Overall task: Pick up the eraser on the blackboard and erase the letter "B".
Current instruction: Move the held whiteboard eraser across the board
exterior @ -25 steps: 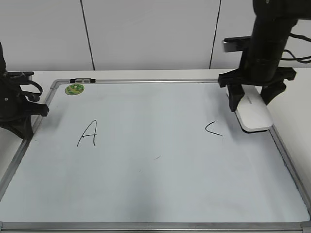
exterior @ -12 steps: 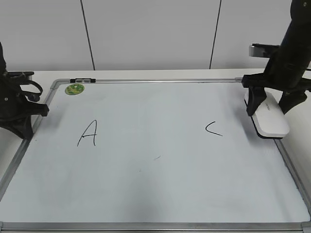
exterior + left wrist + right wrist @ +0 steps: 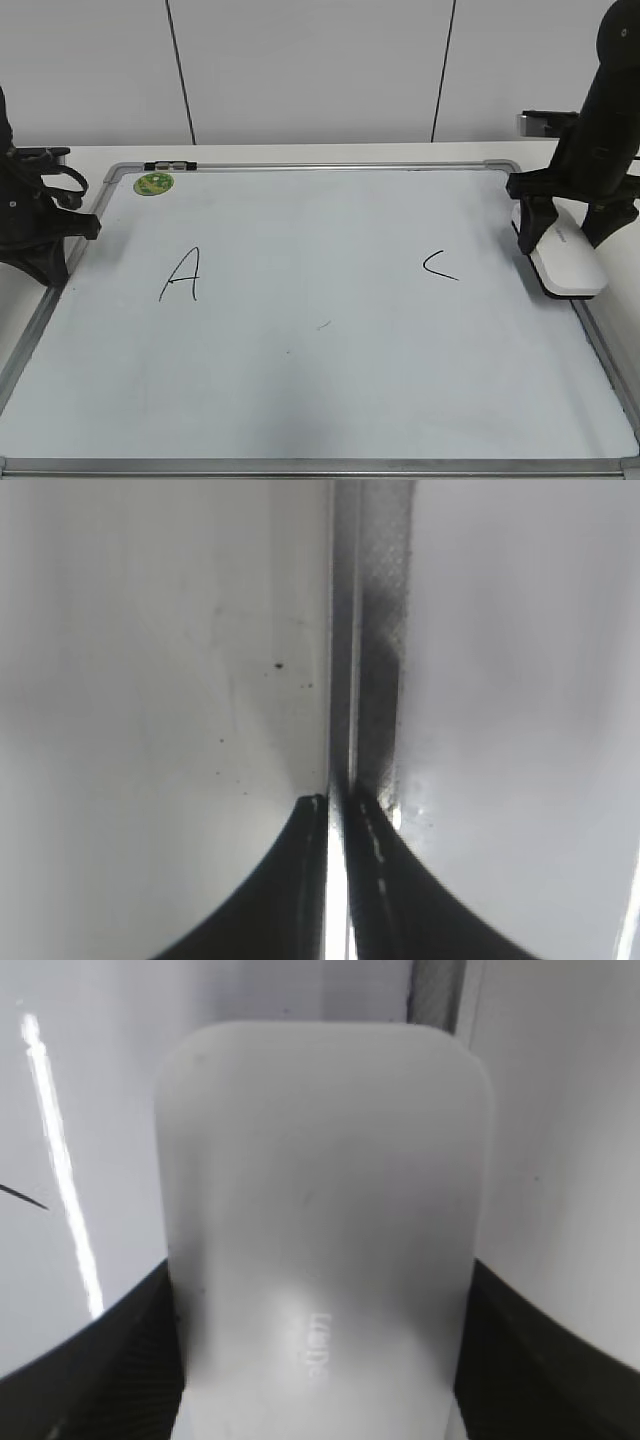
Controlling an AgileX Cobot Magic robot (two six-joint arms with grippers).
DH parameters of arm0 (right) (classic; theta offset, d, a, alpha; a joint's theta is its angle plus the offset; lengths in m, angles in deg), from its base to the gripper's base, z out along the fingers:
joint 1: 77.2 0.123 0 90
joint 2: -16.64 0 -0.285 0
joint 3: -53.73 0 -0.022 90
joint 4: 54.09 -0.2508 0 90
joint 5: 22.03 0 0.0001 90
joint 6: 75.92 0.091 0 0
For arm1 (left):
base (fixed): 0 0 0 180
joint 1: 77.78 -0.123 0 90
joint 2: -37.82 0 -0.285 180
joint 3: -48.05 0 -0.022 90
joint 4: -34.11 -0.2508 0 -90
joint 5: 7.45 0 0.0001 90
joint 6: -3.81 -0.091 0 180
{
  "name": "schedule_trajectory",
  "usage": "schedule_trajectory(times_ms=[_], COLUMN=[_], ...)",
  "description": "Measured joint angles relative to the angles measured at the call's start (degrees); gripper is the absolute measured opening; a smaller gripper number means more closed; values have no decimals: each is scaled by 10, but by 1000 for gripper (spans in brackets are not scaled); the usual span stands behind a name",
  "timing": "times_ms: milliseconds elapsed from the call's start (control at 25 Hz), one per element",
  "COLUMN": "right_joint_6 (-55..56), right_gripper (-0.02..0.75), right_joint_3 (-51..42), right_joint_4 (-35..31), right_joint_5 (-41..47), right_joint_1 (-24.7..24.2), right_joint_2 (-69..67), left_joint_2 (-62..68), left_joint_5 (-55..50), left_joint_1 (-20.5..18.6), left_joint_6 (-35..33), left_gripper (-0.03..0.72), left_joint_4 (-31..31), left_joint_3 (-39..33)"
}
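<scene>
The white eraser [image 3: 568,262] lies at the right edge of the blackboard [image 3: 320,380], partly over its silver frame. My right gripper [image 3: 563,238] is shut on the eraser, one finger against each long side. In the right wrist view the eraser [image 3: 320,1210] fills the middle between the two dark fingers of the gripper [image 3: 320,1380]. No letter "B" shows on the board; only a faint smudge [image 3: 322,324] lies between the "A" [image 3: 182,275] and the "C" [image 3: 438,266]. My left gripper [image 3: 48,268] is shut and empty over the board's left frame [image 3: 345,630].
A small round green magnet [image 3: 153,184] sits at the board's far left corner, beside a dark clip [image 3: 170,165] on the top frame. The white table [image 3: 620,330] runs past the board's right edge. A wall stands behind.
My right gripper has carried the eraser to the right, from beside the "C" to the board's right frame. The left arm has not moved.
</scene>
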Motion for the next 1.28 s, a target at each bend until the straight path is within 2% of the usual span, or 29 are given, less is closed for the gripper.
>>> schedule_trajectory(times_ms=[1160,1280], right_joint_6=[-2,-2], right_gripper=[525,557], right_joint_3=[2,2], right_joint_4=[-17,-19], right_joint_5=[-26,-25], right_joint_1=[-1,-1], right_joint_2=[-45,-47], left_joint_2=[0,0], left_joint_5=[0,0], left_joint_1=[0,0], left_joint_6=[0,0], left_gripper=[27,27], left_joint_4=[0,0], left_joint_3=[0,0])
